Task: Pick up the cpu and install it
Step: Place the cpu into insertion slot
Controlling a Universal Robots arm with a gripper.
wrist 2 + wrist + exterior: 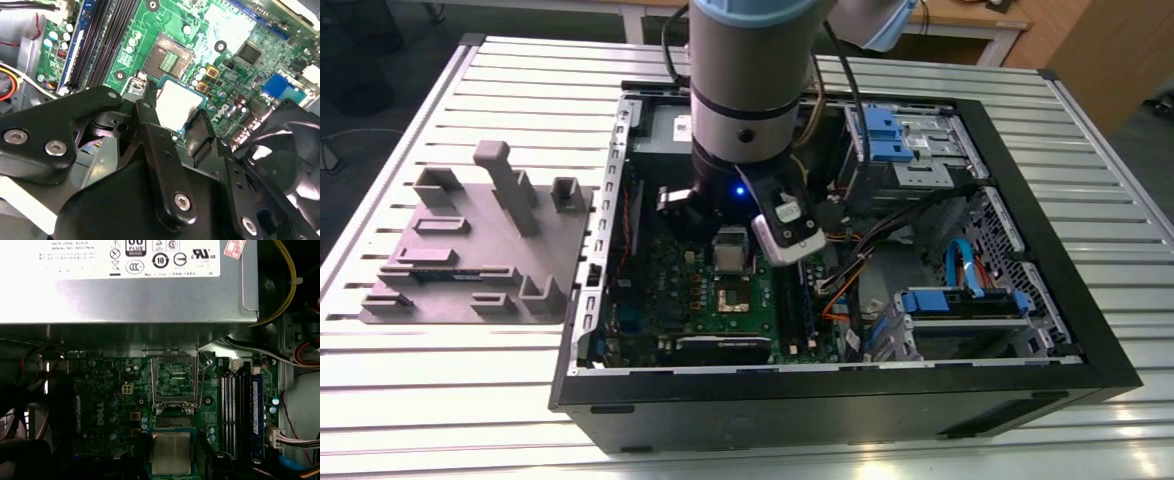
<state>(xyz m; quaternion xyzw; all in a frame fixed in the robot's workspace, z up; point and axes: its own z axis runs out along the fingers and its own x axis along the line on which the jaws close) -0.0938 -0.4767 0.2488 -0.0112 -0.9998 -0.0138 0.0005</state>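
The gripper [172,442] had the cpu [171,456] pinched by opposite edges. We saw it flat, lid up, pretty much square, edges lined up with the open socket [173,380] nearby on the motherboard [110,405].

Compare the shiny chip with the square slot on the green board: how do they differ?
The cpu has a plain silver-grey top; the socket shows a green, patterned bed in a metal frame. The cpu is held in the tool, while the socket sits fixed on the motherboard, open and empty. Both are square and look alike in size.
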